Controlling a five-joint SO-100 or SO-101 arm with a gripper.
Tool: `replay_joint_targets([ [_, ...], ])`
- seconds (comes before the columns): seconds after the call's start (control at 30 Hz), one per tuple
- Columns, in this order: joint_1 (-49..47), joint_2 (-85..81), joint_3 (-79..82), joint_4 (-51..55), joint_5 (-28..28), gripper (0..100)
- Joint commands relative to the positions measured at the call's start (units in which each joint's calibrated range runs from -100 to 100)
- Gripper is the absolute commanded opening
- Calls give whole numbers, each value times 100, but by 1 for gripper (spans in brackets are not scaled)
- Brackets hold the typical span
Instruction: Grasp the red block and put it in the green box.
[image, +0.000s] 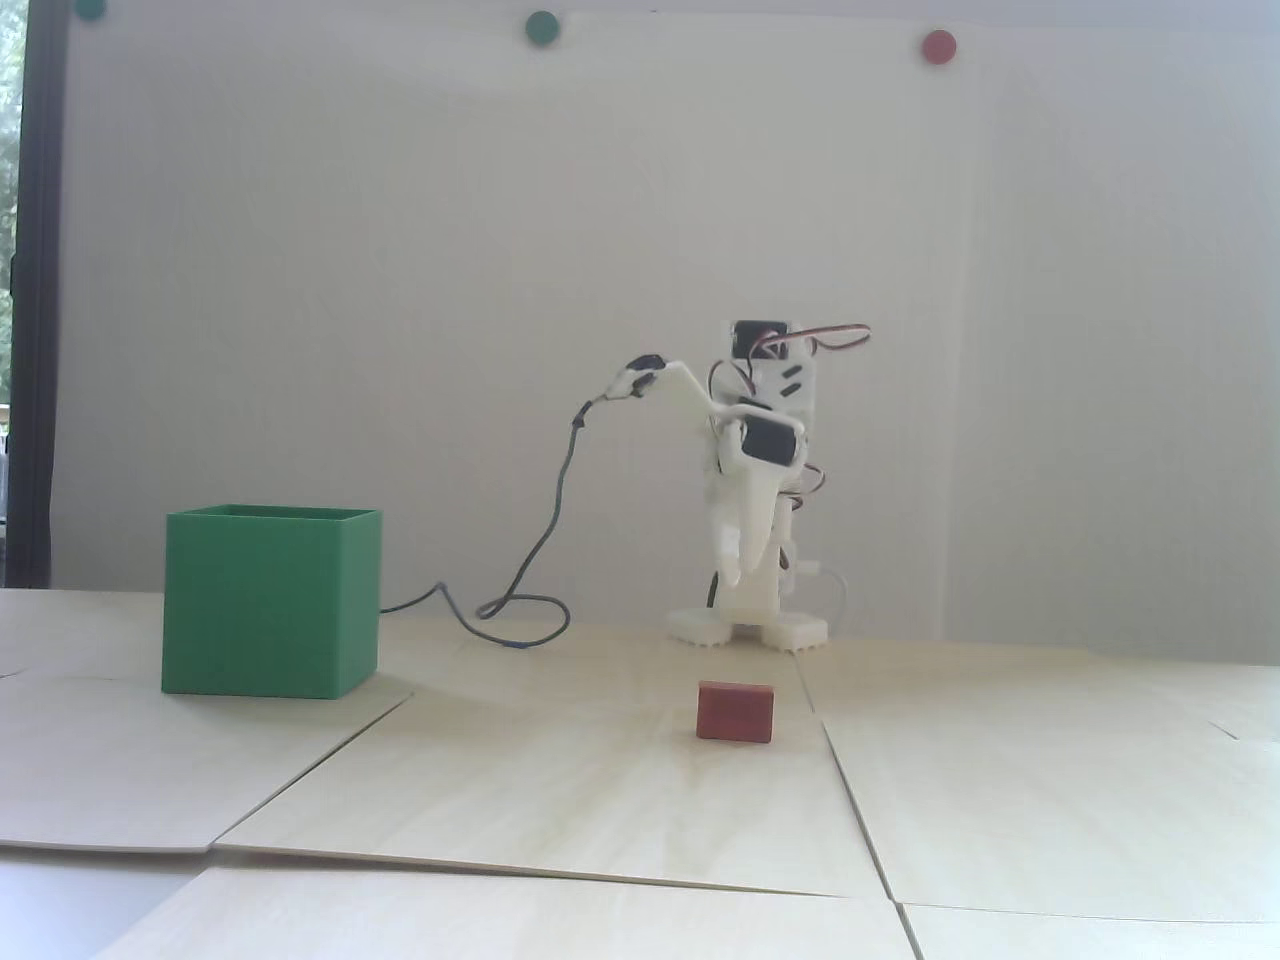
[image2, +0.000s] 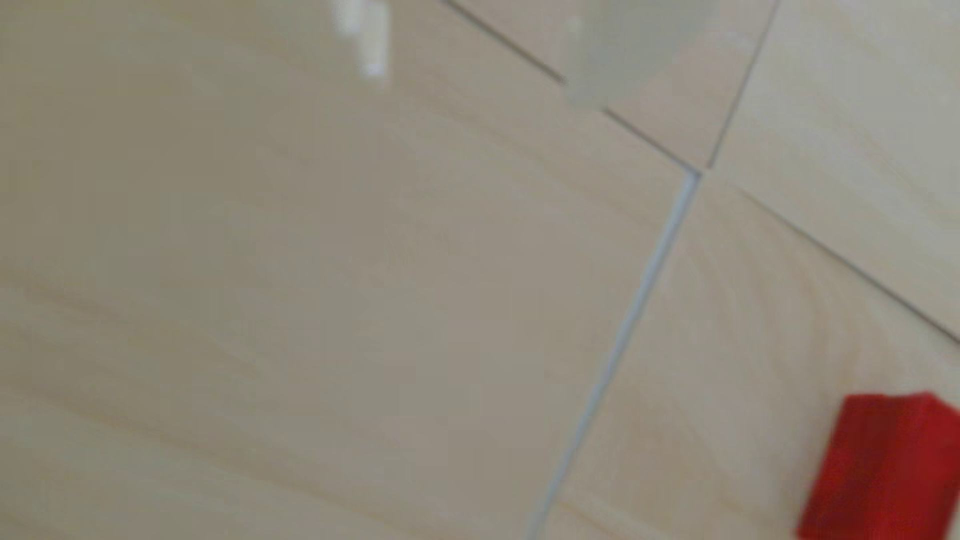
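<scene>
red block (image: 735, 712) on table, claw (image: 735, 560) seemingly closed.

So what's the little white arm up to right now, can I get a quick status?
Gripper pointing down near the base, empty, jaws unclear. Red block alone on the table, ungrasped. Green box off to the fixed view's left, path clear.

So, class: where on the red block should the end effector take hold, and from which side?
From above, closing across the narrow width of the red block. It stands on edge on the table, long face toward the fixed view, with open space around it.
</scene>
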Motion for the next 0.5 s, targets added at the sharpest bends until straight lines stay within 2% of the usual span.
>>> replay_joint_targets([
  [0.0, 131, 2261, -3300, 69, 81, 12],
  [0.1, 300, 3138, -4559, 373, 148, 12],
  [0.27, 332, 4543, -6166, 913, 560, 12],
  [0.47, 452, 5791, -7008, 1014, 934, 12],
])
